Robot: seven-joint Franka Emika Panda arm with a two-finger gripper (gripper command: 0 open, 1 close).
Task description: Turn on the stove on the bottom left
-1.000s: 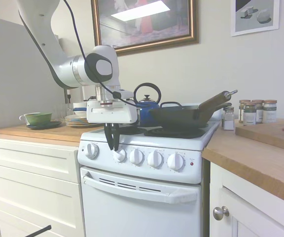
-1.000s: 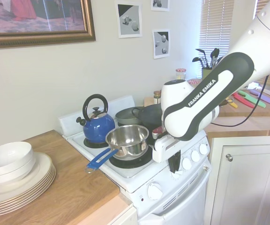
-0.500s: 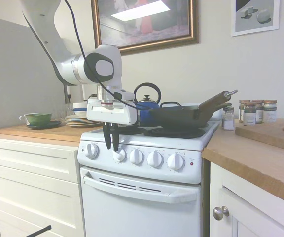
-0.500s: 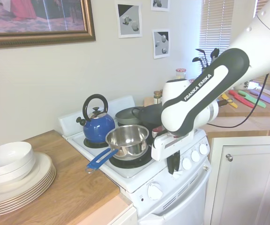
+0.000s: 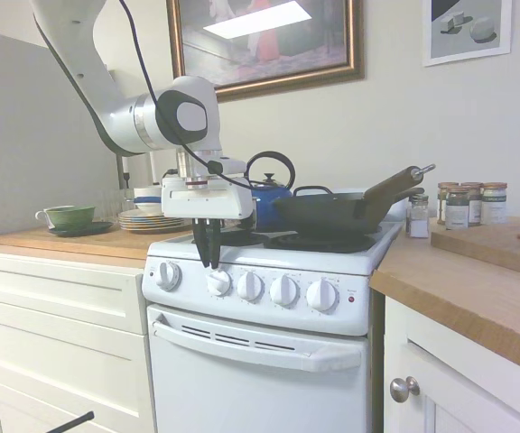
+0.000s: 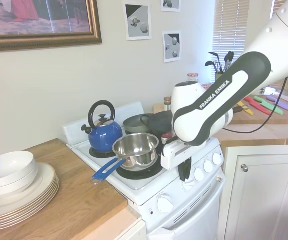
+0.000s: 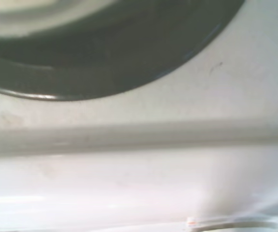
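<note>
Claw (image 5: 209, 262) hanging just above the 2nd knob (image 5: 218, 283) on the stove (image 5: 260, 361).
We see the claw pointing straight down at the front edge of the stove top, its 2 dark fingers (image 5: 215, 245) drawn close together and holding nothing, tips just over the 2nd knob from the left of 5; we cannot tell if they touch it. In the second exterior view the claw (image 6: 184, 175) hangs over the control panel by the saucepan (image 6: 135, 150), blue-handled, on the front burner. Behind it sit a blue kettle (image 6: 103, 132) and a dark skillet (image 5: 332, 213). The stove stands between white cabinets (image 5: 57, 334) with wooden tops; stacked plates (image 6: 19, 192) lie on 1 side, spice jars (image 5: 466, 205) on the other. The wrist view shows a blurred dark burner rim (image 7: 129, 67) and white enamel.
</note>
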